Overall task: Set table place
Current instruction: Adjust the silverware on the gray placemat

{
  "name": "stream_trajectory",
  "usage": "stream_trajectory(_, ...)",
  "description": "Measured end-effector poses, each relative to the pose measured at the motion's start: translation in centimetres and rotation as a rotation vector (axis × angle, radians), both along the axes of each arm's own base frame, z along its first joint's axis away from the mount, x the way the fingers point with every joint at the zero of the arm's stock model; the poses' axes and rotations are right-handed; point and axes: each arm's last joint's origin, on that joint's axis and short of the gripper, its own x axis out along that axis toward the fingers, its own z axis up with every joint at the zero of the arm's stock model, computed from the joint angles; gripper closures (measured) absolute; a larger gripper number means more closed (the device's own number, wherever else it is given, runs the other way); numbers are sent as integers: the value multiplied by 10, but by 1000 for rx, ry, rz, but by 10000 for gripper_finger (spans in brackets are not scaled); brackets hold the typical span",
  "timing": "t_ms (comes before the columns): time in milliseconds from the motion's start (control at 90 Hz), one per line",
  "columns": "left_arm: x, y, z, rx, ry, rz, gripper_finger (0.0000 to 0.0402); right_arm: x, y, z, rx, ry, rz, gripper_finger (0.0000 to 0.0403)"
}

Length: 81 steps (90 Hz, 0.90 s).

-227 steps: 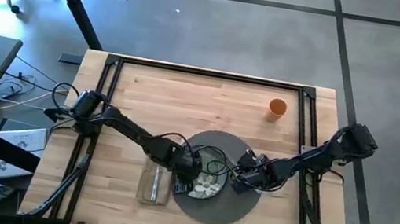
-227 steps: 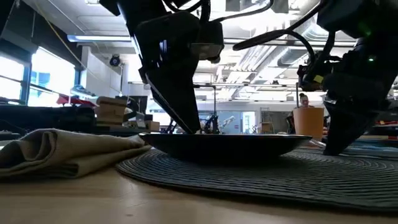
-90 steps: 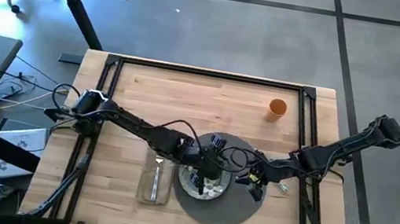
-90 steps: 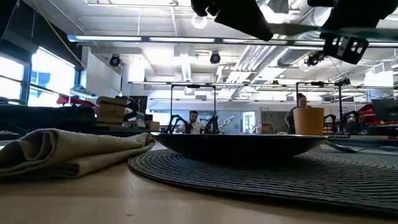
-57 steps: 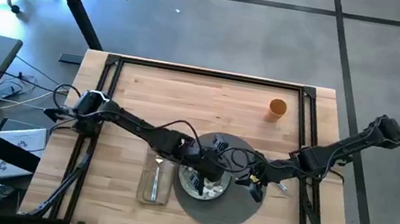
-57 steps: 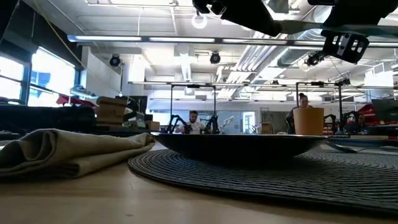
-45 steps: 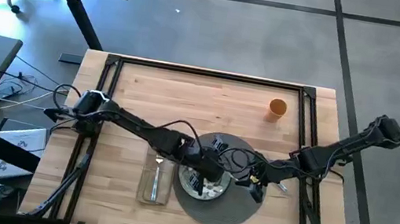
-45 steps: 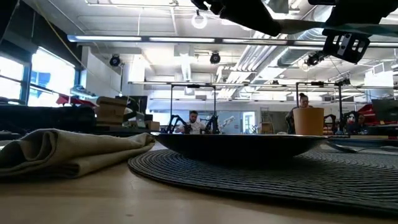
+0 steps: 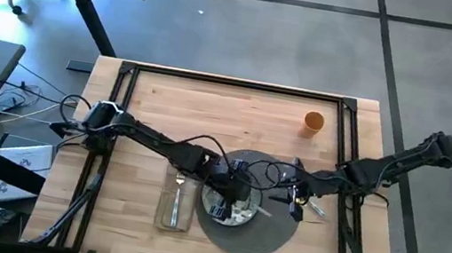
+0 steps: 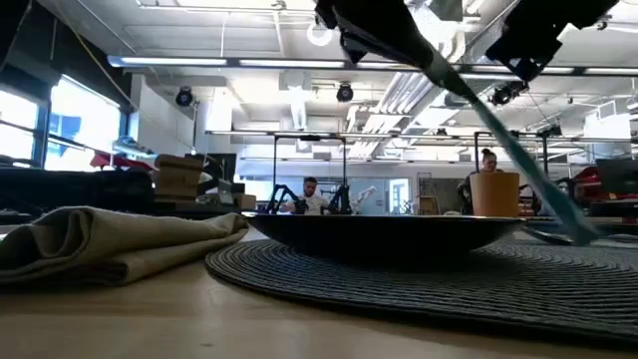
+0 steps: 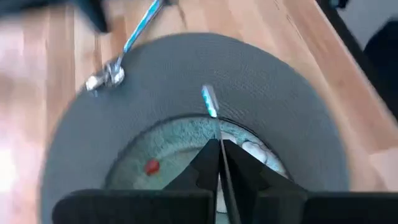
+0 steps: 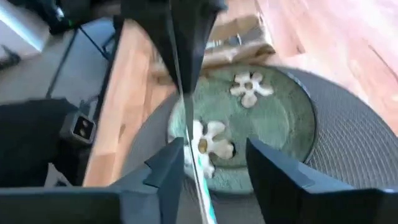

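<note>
A round grey mat [image 9: 263, 235] lies on the table with a green floral plate [image 9: 218, 208] resting on it. My left gripper [image 9: 239, 189] hovers over the plate, shut on a long piece of cutlery [image 10: 498, 140] with a pale blue handle. My right gripper [image 9: 291, 199] is open to the right of it. In the right wrist view its fingers stand on either side of the handle end [image 12: 202, 162], apart from it. A spoon [image 9: 314, 209] lies at the mat's right edge. A fork [image 9: 176, 198] lies on the beige napkin [image 9: 174, 216], left of the mat. My left gripper pinches the cutlery's thin metal end [image 11: 216, 127] between its two shut fingers. The piece runs on in line with the fingers, slanting down toward the table's right side [image 10: 469, 110]. Its pale handle end [image 10: 563, 214] is lowest; whether it touches the mat I cannot tell.
An orange cup [image 9: 313, 122] stands upright at the far right of the table. The black rail frame [image 9: 241, 85] runs around the wooden top. Bare wood lies across the far half and at the near left.
The cutlery piece in my left gripper has tipped from near level to slanting down toward the table's right side, staying above the plate. My right gripper has drawn slightly toward the far edge, beside the handle end.
</note>
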Motion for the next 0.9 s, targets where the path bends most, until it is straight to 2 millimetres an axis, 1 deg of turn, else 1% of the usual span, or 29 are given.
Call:
stream_trajectory(100,1,6,0,-64,10,85,401,5,7,-11,-21,51,20,226)
stream_trajectory(189,3,11,1,-83,2,122,401,11,12,-23,-46,104,28,224)
stream_trajectory(433,8,12,5,-115,-56,129,401,27,20,-49,-71,191,17,246)
stream_trajectory(511,8,12,5,-116,-56,129,401,28,20,-55,-81,218,15,260)
stream_trajectory(611,8,12,6,-112,-61,131,401,30,21,-55,-77,205,16,285)
stream_trajectory(900,11,12,9,-111,-115,123,401,30,21,-56,-69,207,8,378)
